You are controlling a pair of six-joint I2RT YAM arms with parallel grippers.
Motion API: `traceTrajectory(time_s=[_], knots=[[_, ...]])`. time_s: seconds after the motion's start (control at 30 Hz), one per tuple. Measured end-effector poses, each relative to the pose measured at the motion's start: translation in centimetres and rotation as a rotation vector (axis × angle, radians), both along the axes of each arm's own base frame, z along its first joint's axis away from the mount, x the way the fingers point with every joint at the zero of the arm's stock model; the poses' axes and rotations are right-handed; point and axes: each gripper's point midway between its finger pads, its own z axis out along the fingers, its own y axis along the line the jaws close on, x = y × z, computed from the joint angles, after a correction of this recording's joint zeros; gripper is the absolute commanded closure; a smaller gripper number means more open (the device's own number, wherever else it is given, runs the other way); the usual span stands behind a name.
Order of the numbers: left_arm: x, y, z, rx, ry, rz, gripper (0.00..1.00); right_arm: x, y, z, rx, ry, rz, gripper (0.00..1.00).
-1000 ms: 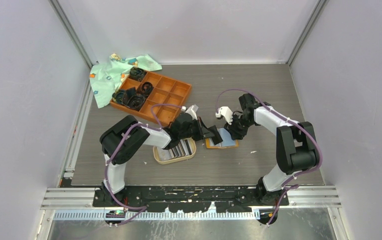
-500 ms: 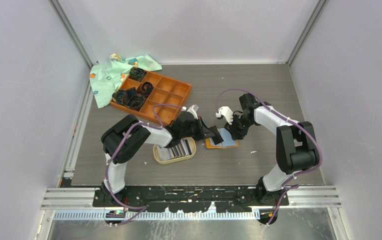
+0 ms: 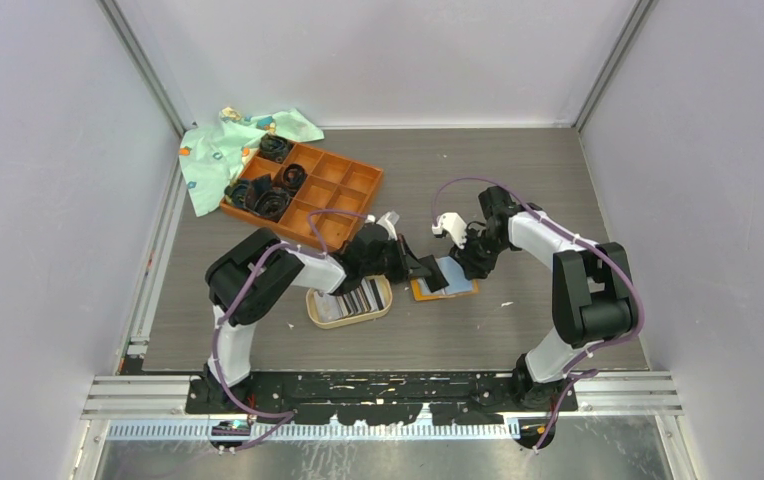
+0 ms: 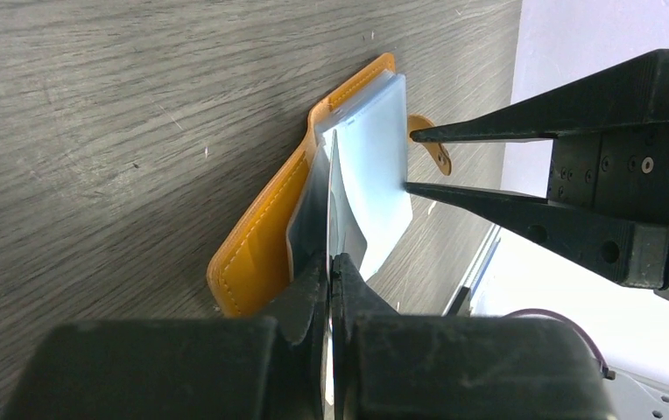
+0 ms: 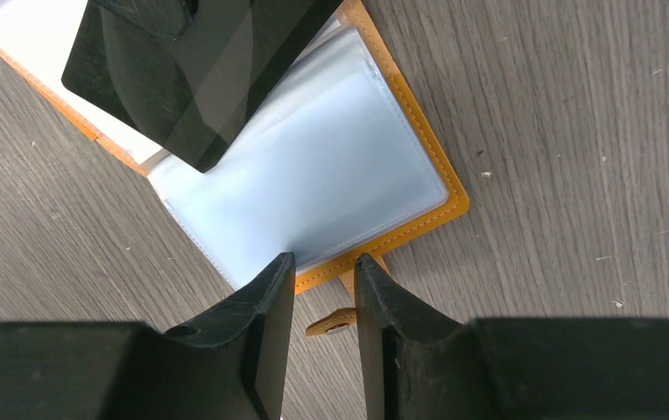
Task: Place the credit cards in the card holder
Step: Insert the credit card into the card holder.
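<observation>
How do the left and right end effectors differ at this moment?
The left end effector is shut on a dark card. The right end effector has its jaws apart and grips nothing. The left holds its card over the open card holder, while the right's tips sit at the holder's edge beside the snap tab. Both have black fingers and point at the same holder.
</observation>
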Motion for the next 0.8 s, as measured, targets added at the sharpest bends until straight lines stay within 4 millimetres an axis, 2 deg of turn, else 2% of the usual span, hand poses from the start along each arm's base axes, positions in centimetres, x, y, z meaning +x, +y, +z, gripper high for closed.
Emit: traceTrajectory(time_s=[0.8], knots=[[-0.8,-1.1,-0.4,-0.037,0.068,-0.061,1.0,0.1,0.0,0.0,-0.037,-0.005,0.012,0.64]])
